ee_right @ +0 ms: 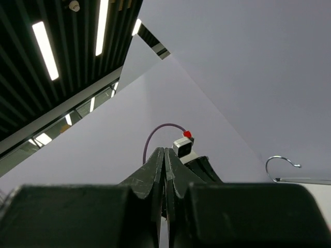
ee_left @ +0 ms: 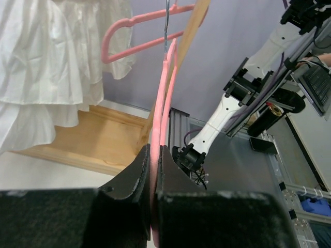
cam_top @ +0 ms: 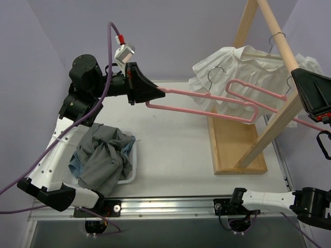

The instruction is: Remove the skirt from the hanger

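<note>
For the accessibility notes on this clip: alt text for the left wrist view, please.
The left gripper is shut on a pink hanger that runs away toward a wooden rack. A white garment hangs at upper left.

- Bare table (cam_top: 176,150) lies open between laundry basket (cam_top: 133,168) and wooden rack (cam_top: 230,147).
- Pink hanger (ee_left: 163,98) spans the air above it.
- Ruffled white skirt (cam_top: 204,82) crowds the rack's top; any gap behind is hard to judge.

Probably a robotics lab: lavender partition walls (cam_top: 170,36) enclose the table (cam_top: 176,150), robot arms (cam_top: 85,75) mount on an aluminium rail (cam_top: 170,204), strip lights (ee_right: 45,49) overhead.
</note>
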Robot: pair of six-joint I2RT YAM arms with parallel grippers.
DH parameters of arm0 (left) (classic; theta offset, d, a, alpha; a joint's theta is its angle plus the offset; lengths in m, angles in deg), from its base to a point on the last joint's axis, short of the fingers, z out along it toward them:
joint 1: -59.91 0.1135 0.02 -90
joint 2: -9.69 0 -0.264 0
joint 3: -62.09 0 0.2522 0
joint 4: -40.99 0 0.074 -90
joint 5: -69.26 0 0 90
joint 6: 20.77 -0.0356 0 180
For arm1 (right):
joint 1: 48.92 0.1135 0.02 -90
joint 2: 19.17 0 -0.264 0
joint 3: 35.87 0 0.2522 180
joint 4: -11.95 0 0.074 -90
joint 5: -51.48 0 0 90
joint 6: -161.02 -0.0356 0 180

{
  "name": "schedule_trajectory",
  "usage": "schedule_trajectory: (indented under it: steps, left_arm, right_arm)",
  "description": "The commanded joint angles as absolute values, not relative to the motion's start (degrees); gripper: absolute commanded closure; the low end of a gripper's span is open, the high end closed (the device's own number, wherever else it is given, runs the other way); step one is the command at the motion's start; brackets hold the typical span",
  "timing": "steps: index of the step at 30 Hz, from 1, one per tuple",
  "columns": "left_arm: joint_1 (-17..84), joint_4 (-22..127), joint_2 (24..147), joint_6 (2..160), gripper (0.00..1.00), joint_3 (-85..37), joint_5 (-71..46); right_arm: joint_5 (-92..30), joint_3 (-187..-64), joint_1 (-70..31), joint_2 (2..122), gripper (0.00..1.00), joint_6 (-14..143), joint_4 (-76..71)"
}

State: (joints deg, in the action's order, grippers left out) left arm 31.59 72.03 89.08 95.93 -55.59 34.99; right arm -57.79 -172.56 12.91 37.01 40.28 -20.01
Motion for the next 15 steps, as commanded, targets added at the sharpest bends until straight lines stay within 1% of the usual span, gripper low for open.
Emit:
schedule_trajectory:
  steps: [1,6,9,10,15]
  left_arm:
    - [28.8,65.57,90.36,96.65,0.98,-58.01,34.9]
    - [23.37,67.05,95.54,93.41,0.98,-64.24,31.39]
    - [19.5,71.87,99.06,88.05,0.98,-70.03,27.44]
    - [18.7,75.46,99.94,86.73,0.98,-71.8,26.38]
    - [15.61,83.3,105.3,80.58,0.98,-80.59,21.63]
  right_arm:
    - [-54.79,-168.64,15.24,38.48,1.0,41.23,-14.57]
    - [-52.85,-166.96,15.77,37.69,1.0,41.05,-12.37]
    - [-52.32,-165.91,15.77,36.73,1.0,41.05,-11.48]
    - [-52.5,-165.64,15.77,36.38,1.0,40.97,-11.31]
    - [-52.94,-164.41,15.86,34.71,1.0,40.79,-11.13]
